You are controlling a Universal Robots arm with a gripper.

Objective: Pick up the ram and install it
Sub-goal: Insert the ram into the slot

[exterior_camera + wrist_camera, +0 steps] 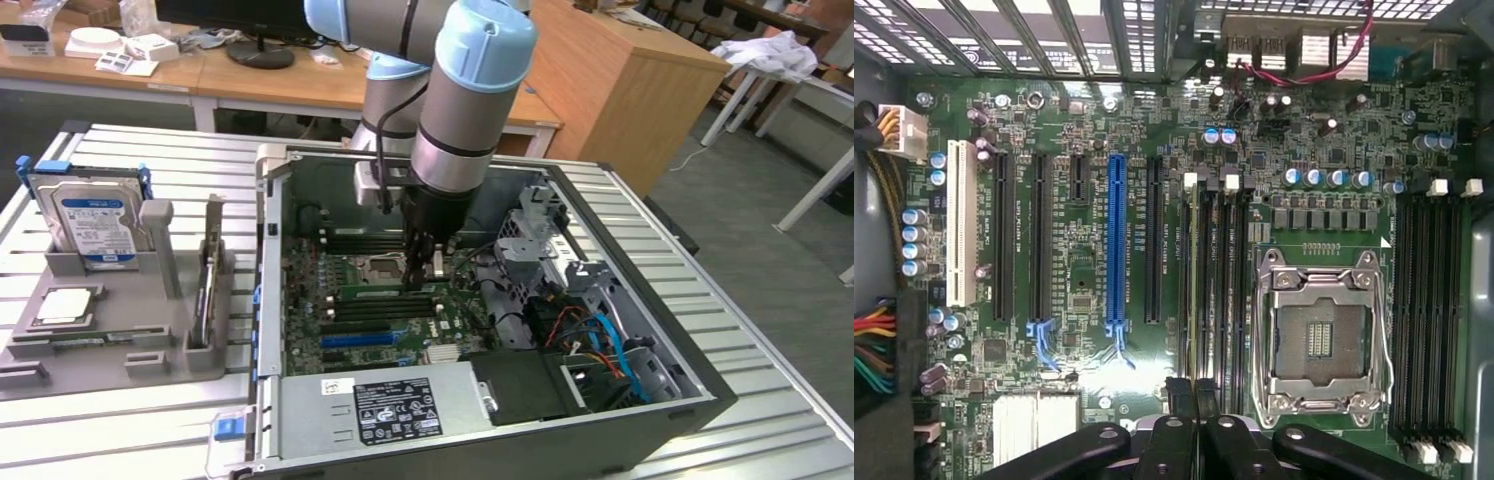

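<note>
Black gripper (1194,387) fingers, closed on the ram, hung just over the bank of four memory slots beside the CPU socket (1320,335). Between their tips the ram (1194,290) stood edge-on in a slot of that bank, on the side away from the socket. It showed as a thin greenish-yellow line running the slot's length.

The socket showed a dark square of contacts inside its metal frame. Past the ram's bank from the socket ran a black expansion slot, then a blue slot (1116,240), more black ones and a white slot (961,225), all on the green motherboard (1079,290). On the socket's opposite side lay a second bank of memory slots (1429,320) with white latches.

Above the socket, the grey and pale blue arm (467,100) came down into the open computer case (587,445). A power supply (380,408) with a printed label sat in the case, nearer the exterior camera than the socket.

Outside the case, to the exterior view's left of the socket, a grey holder (120,340) rested on the slatted metal table (147,160). It carried a hard drive (94,222) upright, a dark expansion card (211,285) on edge and a silvery square chip (64,305) lying flat. Wooden desks (267,85) stood far beyond the socket.
</note>
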